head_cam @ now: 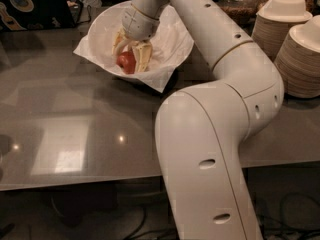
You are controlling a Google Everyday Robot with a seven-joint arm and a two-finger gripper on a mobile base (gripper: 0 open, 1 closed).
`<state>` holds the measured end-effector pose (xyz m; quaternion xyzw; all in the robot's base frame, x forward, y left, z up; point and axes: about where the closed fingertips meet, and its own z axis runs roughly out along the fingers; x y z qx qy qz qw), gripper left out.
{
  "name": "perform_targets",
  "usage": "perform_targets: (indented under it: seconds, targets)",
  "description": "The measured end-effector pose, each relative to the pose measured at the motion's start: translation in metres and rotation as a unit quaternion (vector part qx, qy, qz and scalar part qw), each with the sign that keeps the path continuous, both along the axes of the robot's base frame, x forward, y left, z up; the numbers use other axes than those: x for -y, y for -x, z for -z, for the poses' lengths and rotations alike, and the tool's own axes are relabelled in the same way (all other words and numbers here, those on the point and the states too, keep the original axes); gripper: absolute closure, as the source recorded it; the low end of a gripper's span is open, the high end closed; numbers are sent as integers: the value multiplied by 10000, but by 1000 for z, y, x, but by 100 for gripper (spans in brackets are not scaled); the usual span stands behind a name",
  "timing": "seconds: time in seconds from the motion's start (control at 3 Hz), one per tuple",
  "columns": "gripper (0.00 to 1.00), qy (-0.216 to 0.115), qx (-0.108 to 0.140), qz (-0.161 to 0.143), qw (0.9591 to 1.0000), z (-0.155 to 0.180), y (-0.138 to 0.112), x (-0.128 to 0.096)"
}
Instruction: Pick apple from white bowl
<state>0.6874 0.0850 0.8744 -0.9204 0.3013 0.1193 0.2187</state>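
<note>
A large white bowl [102, 26] lined with crumpled white paper stands at the back of the grey table; paper corners hang over its rim. A red apple [125, 61] sits between my gripper's two cream fingers. My gripper [130, 59] reaches down into the bowl from above and is shut on the apple. Whether the apple still touches the paper is not clear. My white arm runs from the bottom centre up and over to the bowl.
Stacks of white paper plates [302, 59] stand at the right edge, with another stack [280, 19] behind them. A glass jar [240, 1] is at the back. A dark laptop with stickers [30, 4] lies at the far left. The grey tabletop [75, 129] spreads in front.
</note>
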Motion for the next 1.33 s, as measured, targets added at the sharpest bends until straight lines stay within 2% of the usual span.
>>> perform_targets:
  seconds: [0.67,1.0,1.33]
  targets:
    - [100,52,529,26,9986,-46,-3,1]
    - [100,-59,891,86,9960,-83,-1,9]
    - [100,-369,1342,177,9901,-128,5,23]
